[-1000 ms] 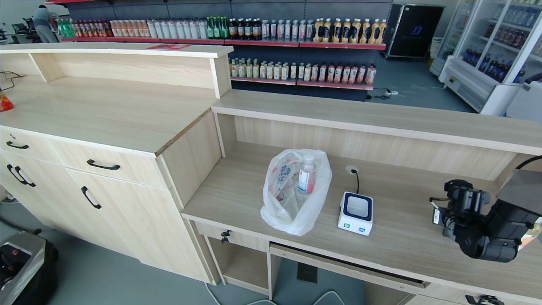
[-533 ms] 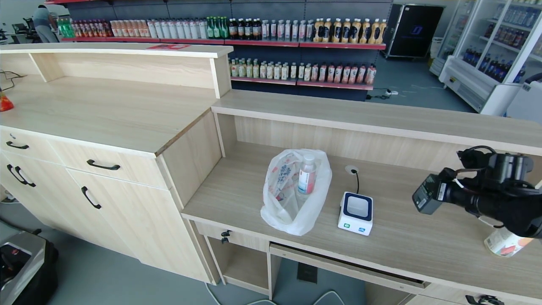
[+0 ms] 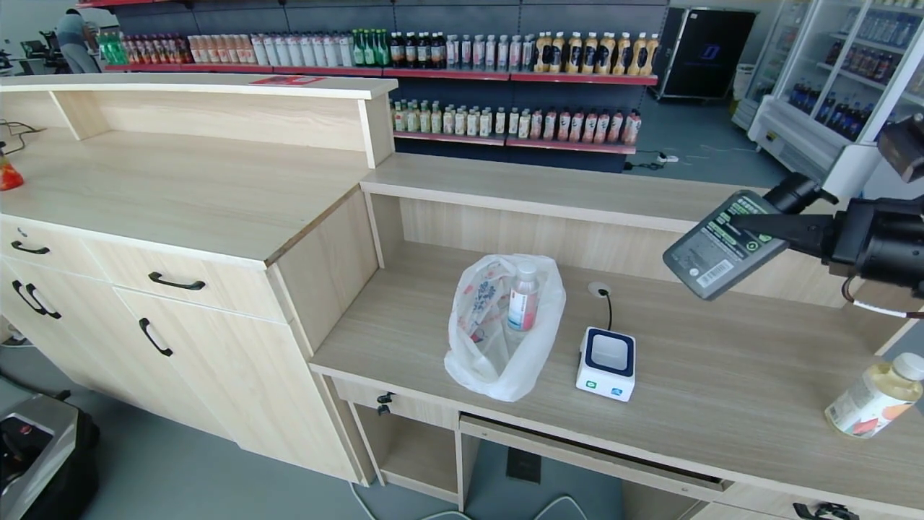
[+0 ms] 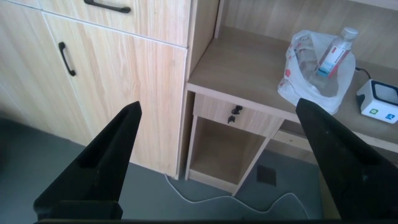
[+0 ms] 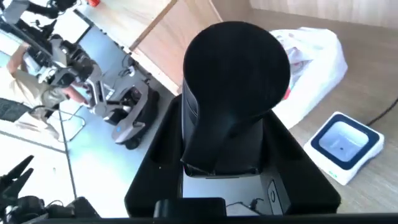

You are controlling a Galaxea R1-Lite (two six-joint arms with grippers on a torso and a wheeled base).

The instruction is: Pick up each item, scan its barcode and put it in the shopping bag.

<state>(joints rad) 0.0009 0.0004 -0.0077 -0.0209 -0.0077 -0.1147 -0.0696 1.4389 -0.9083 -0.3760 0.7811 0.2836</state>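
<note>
R jaws [image 3: 758, 230] are clamped on the cap end of a flat grey bottle [image 3: 724, 245], held in the air well above the worktop [image 3: 707, 412]. The bottle sticks out past the jaw tips, with its barcode at the end farthest from them on the face turned up and toward us. From the R wrist it reads as a dark shape [image 5: 236, 74], so we can't tell how deep the bite is, prob. shallow.

The scanner [image 3: 608, 361] sits below and to the left of the R jaws. The shopping bag [image 3: 498, 347] is just beyond it on that side, mouth open, with a clear bottle [image 3: 523, 297] inside. A juice bottle [image 3: 877, 397] stands on the worktop below the R jaws, nearer us, not yet scanned.

We judge the bottle weighty and fairly stiff but smooth-skinned. An end grip lets it swing or slip, so we'd turn it slowly to face the barcode down at the scanner window.

L jaws [image 4: 217, 162] are spread wide, holding nothing, with the bag well ahead of them.
</note>
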